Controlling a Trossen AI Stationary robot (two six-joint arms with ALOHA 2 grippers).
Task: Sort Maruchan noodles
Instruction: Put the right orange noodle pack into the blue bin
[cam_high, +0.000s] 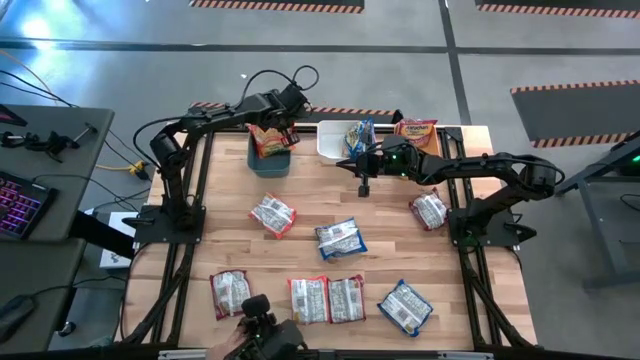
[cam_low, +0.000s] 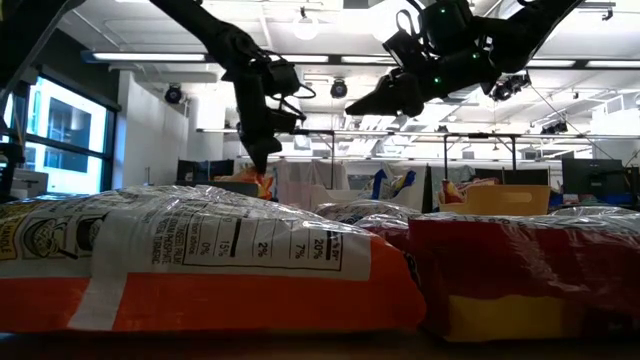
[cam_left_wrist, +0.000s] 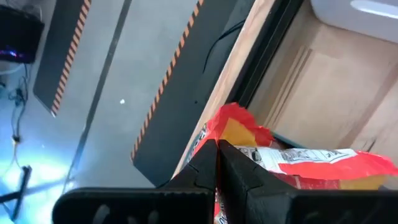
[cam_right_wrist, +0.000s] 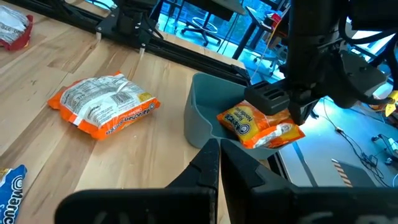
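1. two hands in play. left hand (cam_high: 285, 128) is clamped on an orange packet (cam_high: 268, 138) over the teal bin (cam_high: 270, 160), presumably for sorting by colour.
2. right hand (cam_high: 363, 186), fingers together and holding nothing, hovers just beside the white bin (cam_high: 332, 140).
3. seven loose packets (cam_high: 340, 238) lie on the table (cam_high: 380, 215), nearer the front edge than the teal bin, unsorted.

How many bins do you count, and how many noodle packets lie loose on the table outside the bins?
Bins: 3 (teal, white, orange)
Noodle packets loose on the table: 7
Total: 10
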